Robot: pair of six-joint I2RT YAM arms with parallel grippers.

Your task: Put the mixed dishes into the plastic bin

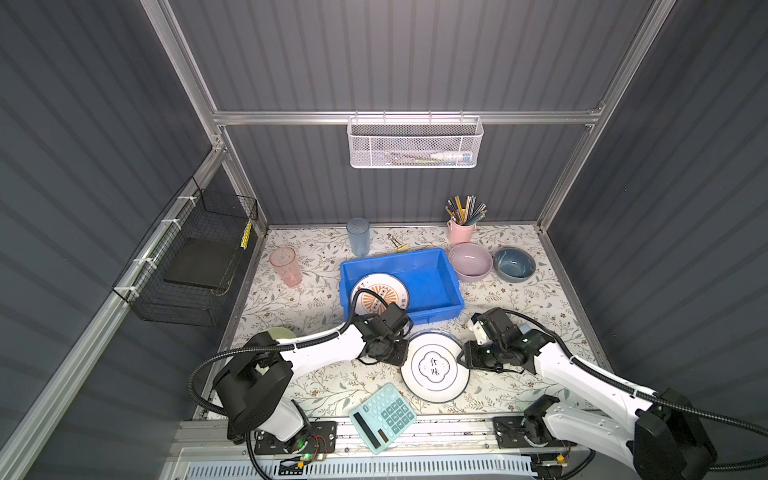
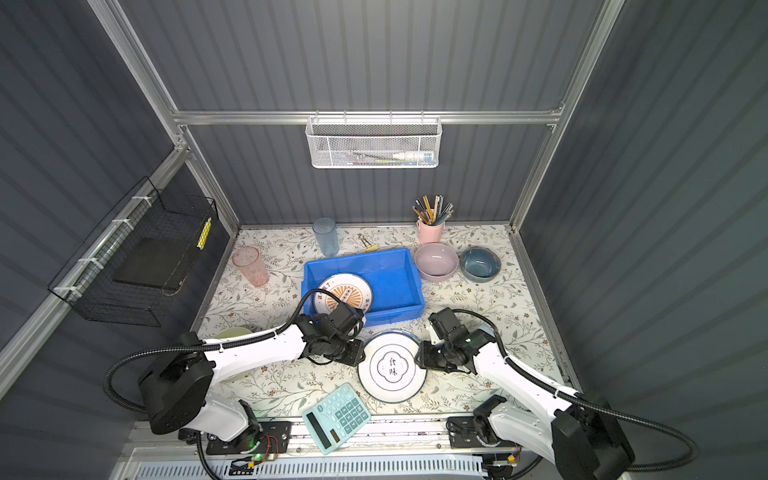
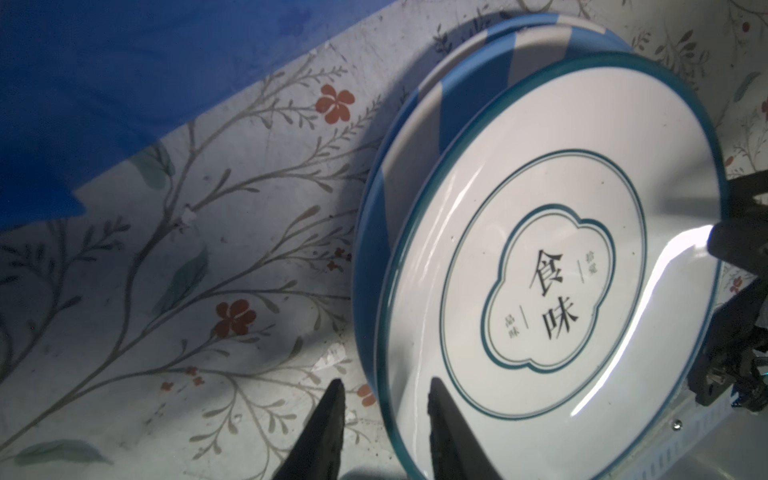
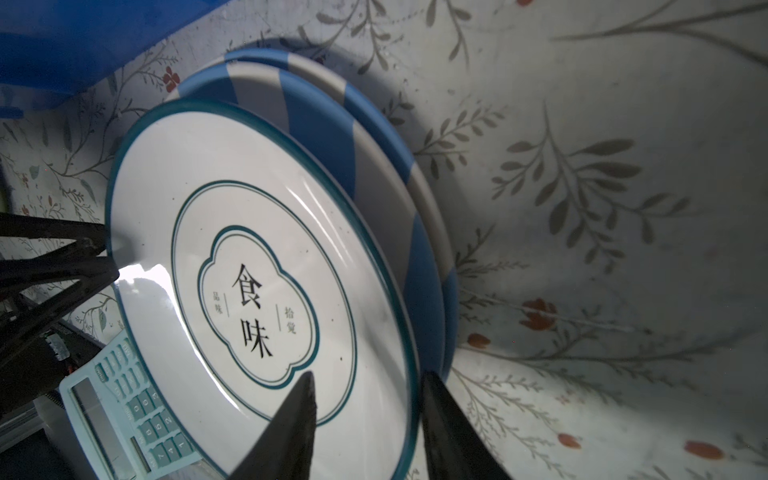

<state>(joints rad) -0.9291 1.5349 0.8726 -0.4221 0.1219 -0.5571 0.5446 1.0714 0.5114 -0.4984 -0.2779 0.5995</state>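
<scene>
The step in hand is a two-armed pickup of the round white plate with a teal rim and dark lettering. It lies on the flower-patterned desk just in front of the shallow bright-blue plastic bin, resting on a round blue-and-white striped plate. The left tool and the right tool sit at opposite sides of it. Each has its jaws narrowly apart with the rim between them. Whether any pad already touches the rim is hard to tell from the wrist views.

A round plate with an orange sunburst already lies in the bin's left half.

Next, I judge, both tools must pinch the rim, lift level and clear the bin's near wall. The striped plate could drag along underneath.

The bin's right half is bare. The mint-green calculator sits just beside the plate's near edge, and the left wrist hangs over the bin's near-left corner, so a straight rise first looks safest.
</scene>
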